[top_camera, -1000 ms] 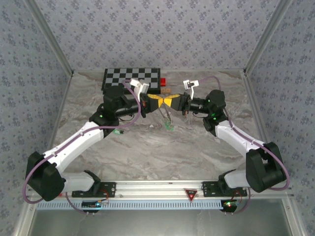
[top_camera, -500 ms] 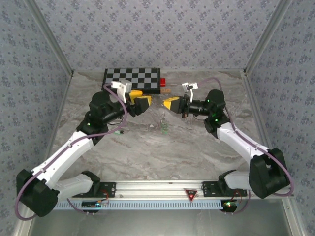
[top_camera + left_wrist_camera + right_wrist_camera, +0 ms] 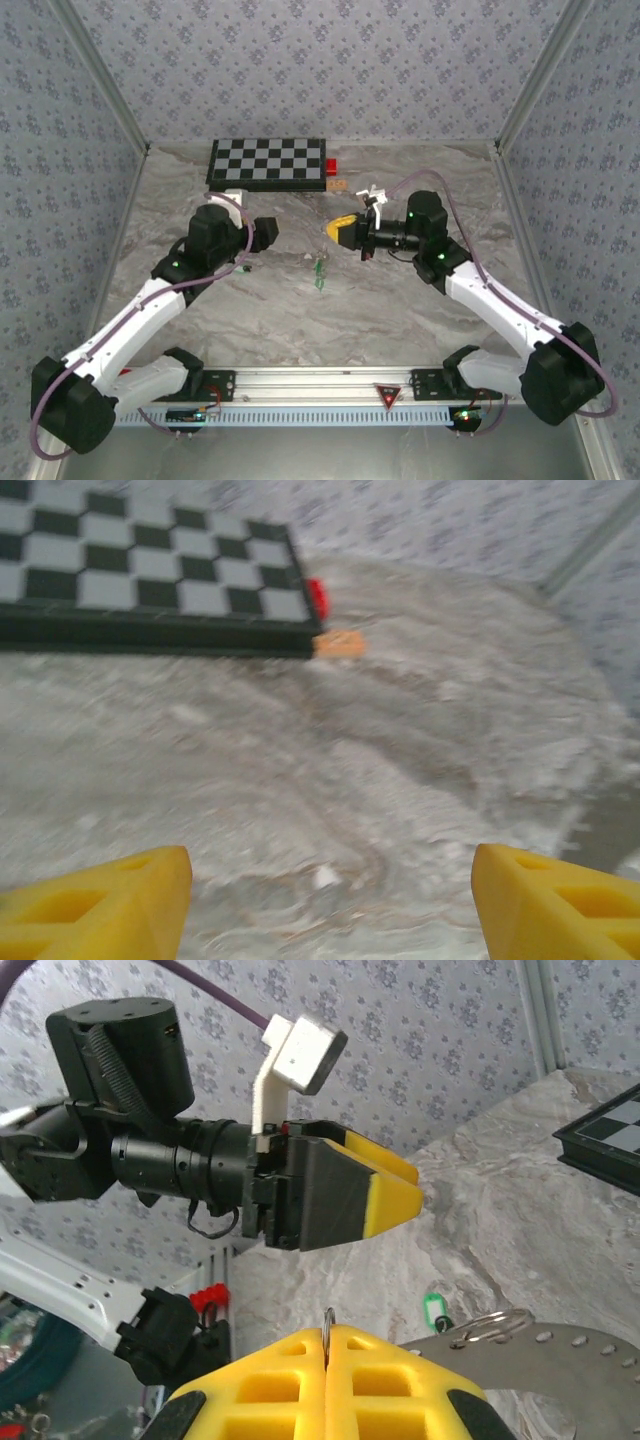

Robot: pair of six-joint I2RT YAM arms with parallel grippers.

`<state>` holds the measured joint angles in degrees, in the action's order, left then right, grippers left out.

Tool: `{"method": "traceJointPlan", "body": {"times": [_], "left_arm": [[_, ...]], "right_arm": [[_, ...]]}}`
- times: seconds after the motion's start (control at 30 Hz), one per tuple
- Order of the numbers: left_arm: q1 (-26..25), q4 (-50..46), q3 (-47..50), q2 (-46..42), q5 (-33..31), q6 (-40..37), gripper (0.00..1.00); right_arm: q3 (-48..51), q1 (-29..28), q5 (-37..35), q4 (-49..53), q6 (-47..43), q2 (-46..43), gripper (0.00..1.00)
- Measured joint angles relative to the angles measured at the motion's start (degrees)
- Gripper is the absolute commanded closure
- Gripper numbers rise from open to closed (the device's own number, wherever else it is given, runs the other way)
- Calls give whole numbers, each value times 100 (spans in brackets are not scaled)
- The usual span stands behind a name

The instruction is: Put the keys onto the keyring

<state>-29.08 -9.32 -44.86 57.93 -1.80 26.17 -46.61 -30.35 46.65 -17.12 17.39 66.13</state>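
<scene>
The marbled grey table (image 3: 400, 310) looks smooth and hard, so anything resting on it lies flat and low, awkward to pinch. A checkered board (image 3: 268, 162) sits at the far edge, clear of the work.

My left gripper (image 3: 330, 880) hangs left of centre. Its blunt yellow plastic fingers are wide apart with nothing between them, ready, I'd judge, to go down for a key.

My right gripper (image 3: 327, 1345) faces it from the right, with its ribbed yellow fingers pressed together. A thin metal loop stands edge-on out of the seam between them. I take that for the keyring (image 3: 327, 1318), held upright so a key could be threaded on, but so little of it shows that I'm not certain.

Keys hang from my right gripper, and another lies on the table by the left one. They are small green plastic tags on thin metal, and as far as I can judge at least one is on the ring already.
</scene>
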Motion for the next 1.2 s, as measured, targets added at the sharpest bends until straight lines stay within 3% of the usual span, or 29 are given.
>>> {"method": "traceJointPlan", "body": {"times": [0.17,0.4,0.63,0.83,1.07,1.2], "left_arm": [[374,-723,87,9,-538,343,29],[627,-1410,120,494,-813,680,34],[627,-1674,35,1611,-772,997,44],[516,-2116,-570,2629,-1104,1141,47],[273,-2319,-1084,3276,-1368,1145,47],[205,-2428,-1246,3545,-1410,1139,57]], "right_arm": [[79,-151,-415,466,-472,-291,100],[195,-269,-881,953,-739,-531,100],[472,-308,-1137,1071,-787,-811,100],[560,-308,-1182,1036,-780,-876,100],[656,-308,-1185,964,-778,-876,100],[660,-308,-1202,960,-778,-876,100]]}}
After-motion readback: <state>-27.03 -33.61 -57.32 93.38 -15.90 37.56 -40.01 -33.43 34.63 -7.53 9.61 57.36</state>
